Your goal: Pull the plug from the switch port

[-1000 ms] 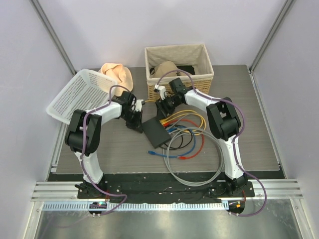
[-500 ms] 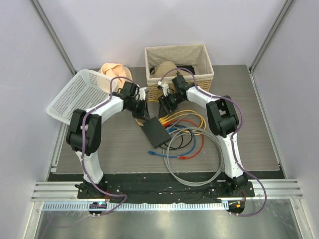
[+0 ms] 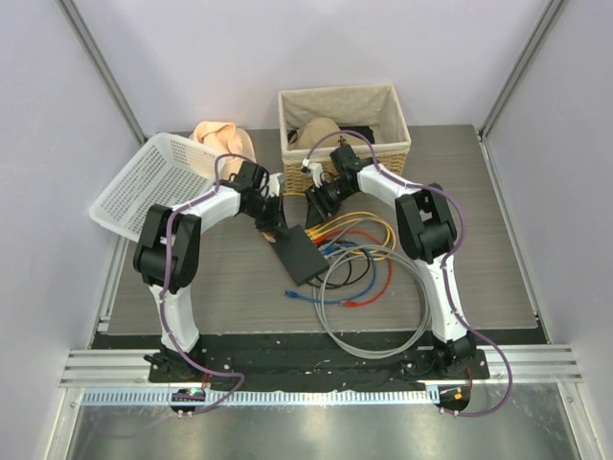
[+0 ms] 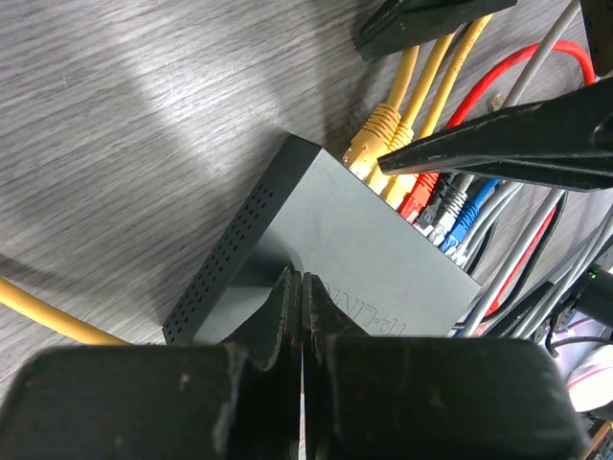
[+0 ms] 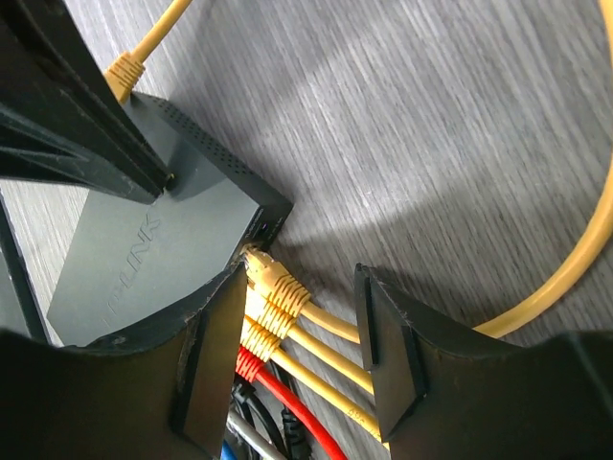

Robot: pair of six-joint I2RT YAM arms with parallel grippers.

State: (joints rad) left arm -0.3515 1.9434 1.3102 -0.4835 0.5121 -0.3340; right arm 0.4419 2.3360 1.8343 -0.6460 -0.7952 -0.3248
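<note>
Left gripper point(image 4: 297, 287): your fingers are pressed together with nothing between them, tips down on the switch point(image 4: 354, 259) near its vented side.
Switch: it lies flat on the table point(image 3: 192, 278) between your two grippers, sockets facing the right one.
Yellow plug point(image 5: 273, 283): seated in the switch's end socket, with more yellow, red and blue plugs in the row beside it.
Right gripper point(image 5: 302, 287): spread wide, one finger on either side of that yellow plug at the switch's socket edge, not clamped on it.
</note>
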